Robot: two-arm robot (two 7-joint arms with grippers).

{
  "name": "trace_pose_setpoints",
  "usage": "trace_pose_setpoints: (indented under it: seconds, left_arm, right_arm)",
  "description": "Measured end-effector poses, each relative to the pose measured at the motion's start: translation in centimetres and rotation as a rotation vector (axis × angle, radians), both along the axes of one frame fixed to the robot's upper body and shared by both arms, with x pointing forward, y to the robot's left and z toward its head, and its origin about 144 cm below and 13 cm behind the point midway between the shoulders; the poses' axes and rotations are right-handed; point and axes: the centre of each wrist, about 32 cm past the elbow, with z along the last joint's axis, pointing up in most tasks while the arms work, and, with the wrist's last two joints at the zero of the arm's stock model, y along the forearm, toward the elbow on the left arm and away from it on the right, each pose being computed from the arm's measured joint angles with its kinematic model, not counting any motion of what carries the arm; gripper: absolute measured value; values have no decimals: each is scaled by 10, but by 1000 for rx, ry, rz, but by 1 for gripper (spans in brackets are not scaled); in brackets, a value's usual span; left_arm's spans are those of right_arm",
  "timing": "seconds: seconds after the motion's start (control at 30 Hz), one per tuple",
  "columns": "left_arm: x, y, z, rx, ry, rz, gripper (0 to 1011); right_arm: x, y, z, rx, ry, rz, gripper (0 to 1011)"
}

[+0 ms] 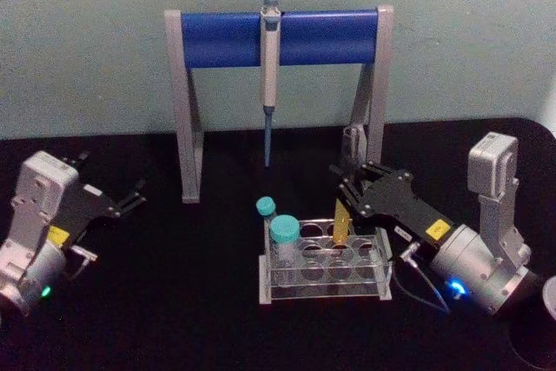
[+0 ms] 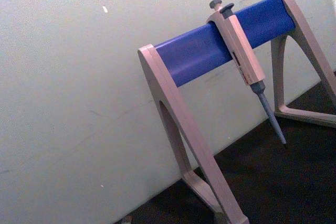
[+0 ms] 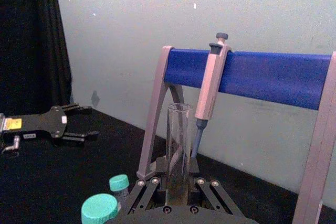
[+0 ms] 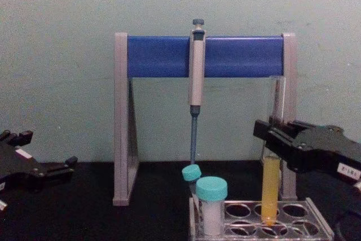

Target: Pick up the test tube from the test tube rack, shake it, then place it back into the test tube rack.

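Test tube [image 4: 271,187] held over rack [image 1: 321,291], pipette stand [image 4: 158,56] behind

No wording can be read. A yellow sticker [image 1: 437,229] and a white label [image 4: 348,170] on the right tool [image 1: 349,182] carry marks too small to make out.

Lab bench, by the look of it. Grey-blue pipette [image 1: 269,84] hangs on a blue-barred pipette stand [image 1: 217,38]. Low translucent test tube rack [image 1: 321,289] holds teal-capped vials [image 1: 284,234], contents hard to make out, and the right gripper holds a glass test tube [image 4: 271,190] with yellow-orange liquid. Black bench top [image 1: 174,301], with a plain pale wall [image 1: 87,41] behind.
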Motion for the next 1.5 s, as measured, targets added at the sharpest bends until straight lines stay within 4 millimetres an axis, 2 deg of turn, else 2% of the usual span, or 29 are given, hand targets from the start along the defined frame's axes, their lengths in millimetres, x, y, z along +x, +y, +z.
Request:
trace_pose_setpoints:
  seconds: [0.8, 1.5]
  left_arm:
    - [0, 0, 0, 0, 0, 0, 1010]
    - [0, 0, 0, 0, 0, 0, 1010]
  right_arm:
    - [-4, 4, -20, -27, 61, -25, 229]
    - [-6, 6, -26, -28, 88, -26, 229]
